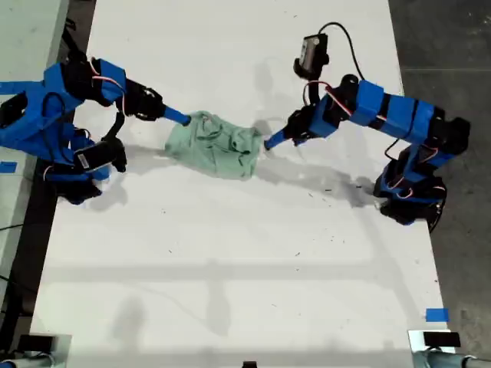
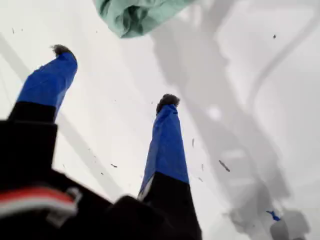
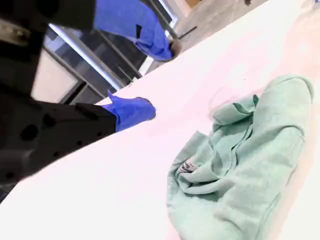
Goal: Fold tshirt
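Crumpled mint-green tshirt [image 1: 215, 144] in a heap on the white counter [image 1: 230, 268], between two arms. My first claw [image 2: 115, 75] is spread apart, with the tshirt just ahead. My second claw [image 3: 159, 79] is also apart, with the tshirt beside it.

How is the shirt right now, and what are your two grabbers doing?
tshirt: crumpled in a heap on the table, not folded.
my first gripper: jaws open, holding nothing, short of the tshirt.
my second gripper: jaws open, holding nothing.
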Robot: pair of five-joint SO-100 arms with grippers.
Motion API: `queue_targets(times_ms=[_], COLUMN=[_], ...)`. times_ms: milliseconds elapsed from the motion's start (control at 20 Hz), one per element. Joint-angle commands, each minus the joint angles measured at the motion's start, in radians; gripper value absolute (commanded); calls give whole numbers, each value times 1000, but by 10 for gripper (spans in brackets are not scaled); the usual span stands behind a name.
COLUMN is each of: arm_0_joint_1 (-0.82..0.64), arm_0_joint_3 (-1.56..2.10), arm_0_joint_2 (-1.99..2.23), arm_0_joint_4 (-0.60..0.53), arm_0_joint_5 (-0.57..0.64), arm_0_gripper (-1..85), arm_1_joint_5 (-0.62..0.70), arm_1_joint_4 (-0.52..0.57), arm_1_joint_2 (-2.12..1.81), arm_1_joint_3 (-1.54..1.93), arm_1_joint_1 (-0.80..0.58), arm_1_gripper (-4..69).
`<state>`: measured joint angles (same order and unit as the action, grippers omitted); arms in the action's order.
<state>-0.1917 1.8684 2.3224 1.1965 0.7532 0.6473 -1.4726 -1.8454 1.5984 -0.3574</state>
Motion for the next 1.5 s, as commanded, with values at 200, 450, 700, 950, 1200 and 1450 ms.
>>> queue_targets(times_ms=[200, 450, 700, 950, 1200, 1450], arm_0_joint_1=[183, 195, 133, 192, 252, 258], arm_0_joint_3=[764, 956, 1147, 1149, 1149, 1149], arm_0_joint_2=[548, 614, 953, 1008, 1008, 1008], arm_0_joint_4=[-285, -301, -9, 209, 209, 209], arm_0_joint_5=[-311, -388, -479, -518, -518, -518], arm_0_gripper=[45, 27, 6, 50, 50, 50], arm_1_joint_5=[-413, -676, -804, -684, -58, -58], arm_1_joint_4=[133, 290, 250, 261, 255, 255], arm_1_joint_2=[-525, -925, -1417, -1471, -1513, -1513], arm_1_joint_3=[568, 1052, 1411, 1413, 1410, 1410], arm_1_joint_1=[259, 416, 469, 408, 422, 423], arm_1_gripper=[202, 150, 137, 119, 111, 110])
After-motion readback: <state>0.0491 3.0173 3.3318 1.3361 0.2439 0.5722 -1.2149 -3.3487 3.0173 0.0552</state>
